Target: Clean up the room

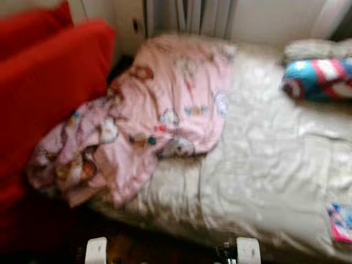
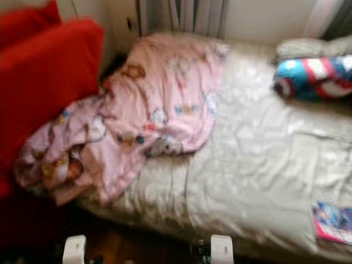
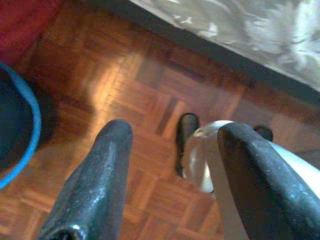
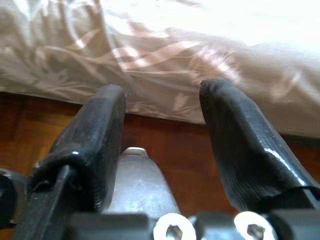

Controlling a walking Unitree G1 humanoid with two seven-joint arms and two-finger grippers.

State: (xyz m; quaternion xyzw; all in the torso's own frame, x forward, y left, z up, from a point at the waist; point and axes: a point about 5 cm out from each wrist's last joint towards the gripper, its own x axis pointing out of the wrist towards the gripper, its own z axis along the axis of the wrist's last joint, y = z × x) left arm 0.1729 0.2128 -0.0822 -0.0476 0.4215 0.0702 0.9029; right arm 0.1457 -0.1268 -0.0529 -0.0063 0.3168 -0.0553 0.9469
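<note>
Lying crumpled across the head-end corner of the bed [image 1: 275, 165], the pink printed blanket [image 1: 165, 104] ran with its long axis diagonal, from the far wall down toward the near left edge, where its bunched end hung over the mattress side next to the red cushions [image 1: 49, 82]. I noted the cream bedspread bare and wrinkled over the rest of the bed. A blue, red and white rolled bundle [image 1: 319, 77] lay at the far right, with a pale pillow [image 1: 313, 49] just behind it. A small pink and blue booklet [image 1: 341, 223] sat near the right front edge. Head views were blurred.

Left gripper [image 3: 170, 150]: fingers spread wide, holding nothing, pointed down at the parquet floor [image 3: 150, 90] beside the bed edge; a blue-rimmed dark object [image 3: 17, 125] showed at one side. Right gripper [image 4: 162, 120]: fingers likewise wide apart and empty, aimed at the bedspread's hanging side, not touching it. Both arms hung low in front of the bed.
</note>
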